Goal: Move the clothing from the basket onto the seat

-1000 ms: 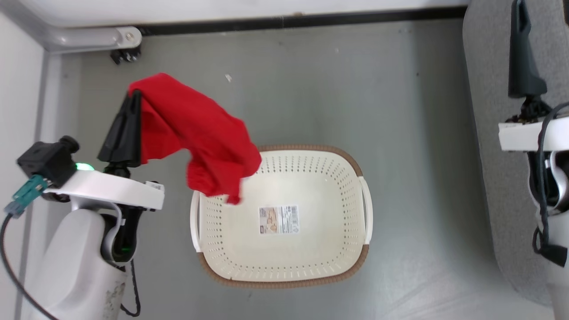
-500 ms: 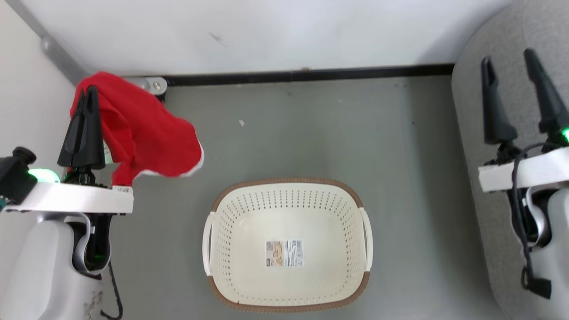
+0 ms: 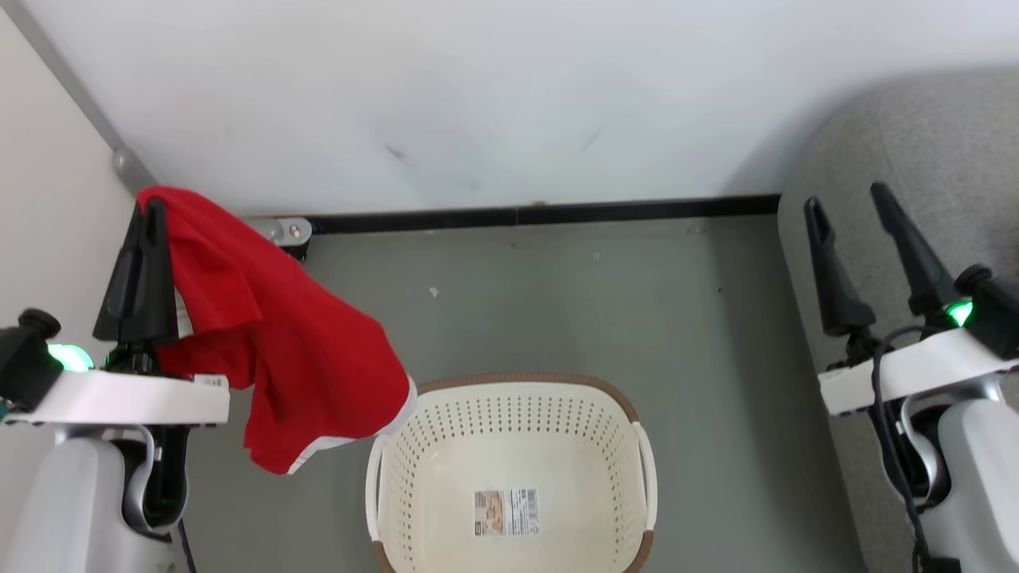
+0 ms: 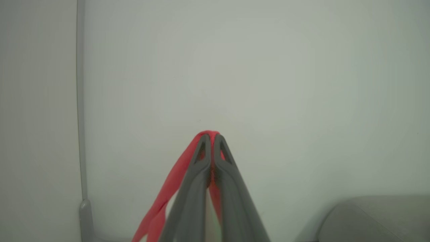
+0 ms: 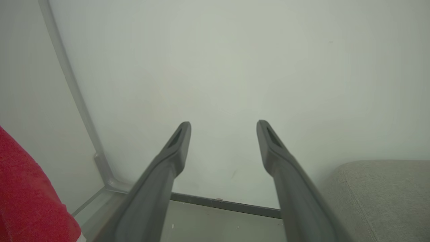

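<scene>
My left gripper (image 3: 147,208) is shut on a bright red piece of clothing (image 3: 294,350) with white trim, which hangs from the fingertips down to the left of the basket. The left wrist view shows the left gripper (image 4: 211,137) pinching red clothing (image 4: 168,193) before a pale wall. The cream perforated basket (image 3: 414,485) stands on the grey floor at bottom centre, with a paper label (image 3: 506,512) on its bare inner floor. At the right, my right gripper (image 3: 845,204) stands open with nothing between its fingers, in front of the grey seat (image 3: 915,135). The right gripper (image 5: 223,129) faces the wall, with the seat (image 5: 383,198) at lower right.
A pale wall (image 3: 493,103) with a black skirting strip (image 3: 549,213) closes off the back. A grey pipe and bracket (image 3: 279,231) sit in the left corner. Grey floor (image 3: 557,302) lies between basket and wall.
The head camera has tilted up, so the basket sits lower in the picture. The clothing has come clear of the basket and now hangs from my raised left gripper. My right gripper has stayed open.
</scene>
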